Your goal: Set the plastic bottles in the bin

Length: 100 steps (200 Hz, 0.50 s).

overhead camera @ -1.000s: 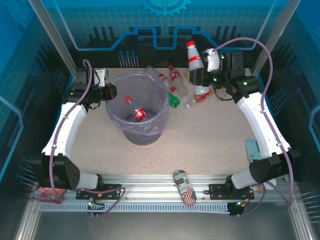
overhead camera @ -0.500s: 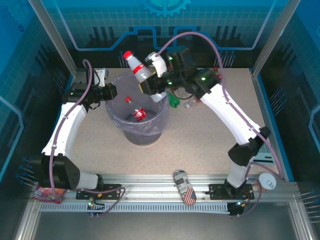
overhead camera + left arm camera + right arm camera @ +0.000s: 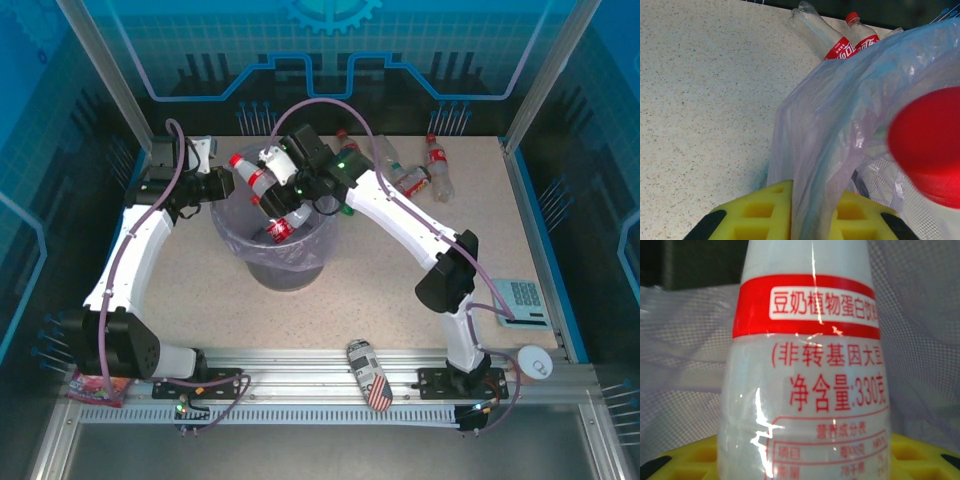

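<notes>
Top view: the right arm (image 3: 400, 222) has swung away from the pile at the far right of the table (image 3: 400, 290) and across to the bin (image 3: 285, 272). Its jaws are opening around a white bottle (image 3: 255, 177), which now hangs tilted over the bin's open mouth with its red cap pointing left. One red-labelled bottle (image 3: 279, 229) already lies inside. The left arm (image 3: 135, 245) has not moved, and its jaws stay at the bin's left rim. Several more bottles (image 3: 412, 180) wait along the far edge of the table.

Left wrist view: the yellow pads (image 3: 757, 220) are pinched shut on the edge of the pale bag (image 3: 830, 115), holding it taut. The carried bottle's red cap (image 3: 930, 150) looms blurred at the right. Two bottles (image 3: 840, 42) lie on the table beyond the bin.

Right wrist view: the white bottle (image 3: 805, 380) sits between the yellow pads (image 3: 685, 455), with the bag (image 3: 685, 365) behind it.

The carry looks finished. With the bottle over the mouth, letting go should drop it in, and the arm can then go back for the rest.
</notes>
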Motion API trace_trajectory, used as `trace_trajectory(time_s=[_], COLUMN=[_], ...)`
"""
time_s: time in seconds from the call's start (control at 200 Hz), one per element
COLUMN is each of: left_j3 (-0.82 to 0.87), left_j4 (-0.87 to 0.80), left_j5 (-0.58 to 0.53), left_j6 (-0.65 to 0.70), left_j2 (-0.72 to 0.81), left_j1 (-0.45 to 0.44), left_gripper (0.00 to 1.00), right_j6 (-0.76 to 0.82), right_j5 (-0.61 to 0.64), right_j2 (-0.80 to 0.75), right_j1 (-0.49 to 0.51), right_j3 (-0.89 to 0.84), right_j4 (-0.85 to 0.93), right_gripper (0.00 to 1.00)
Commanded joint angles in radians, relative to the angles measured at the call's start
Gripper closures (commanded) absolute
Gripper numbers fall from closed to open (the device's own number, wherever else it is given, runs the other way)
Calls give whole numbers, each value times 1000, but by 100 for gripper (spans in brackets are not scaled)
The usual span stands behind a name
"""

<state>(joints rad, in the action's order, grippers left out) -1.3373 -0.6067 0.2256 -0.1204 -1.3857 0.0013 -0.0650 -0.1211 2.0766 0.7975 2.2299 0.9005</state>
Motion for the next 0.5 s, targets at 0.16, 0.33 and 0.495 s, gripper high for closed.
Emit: trace_trajectory(time_s=[0.16, 0.33, 0.495], left_j3=[64, 63, 64], left_j4=[-115, -115, -117], left_j5=[30, 28, 29], left_j6=[48, 47, 48], left_j2=[-60, -62, -61], left_j1=[-46, -48, -48], left_gripper=[88, 88, 87], right_j6=[32, 33, 32], right_j5=[63, 76, 75], right_j2=[-6, -6, -6], right_j1=[7, 8, 8], right_j3=[-103, -127, -131], right_j4=[-21, -30, -31], right_gripper=[38, 31, 29])
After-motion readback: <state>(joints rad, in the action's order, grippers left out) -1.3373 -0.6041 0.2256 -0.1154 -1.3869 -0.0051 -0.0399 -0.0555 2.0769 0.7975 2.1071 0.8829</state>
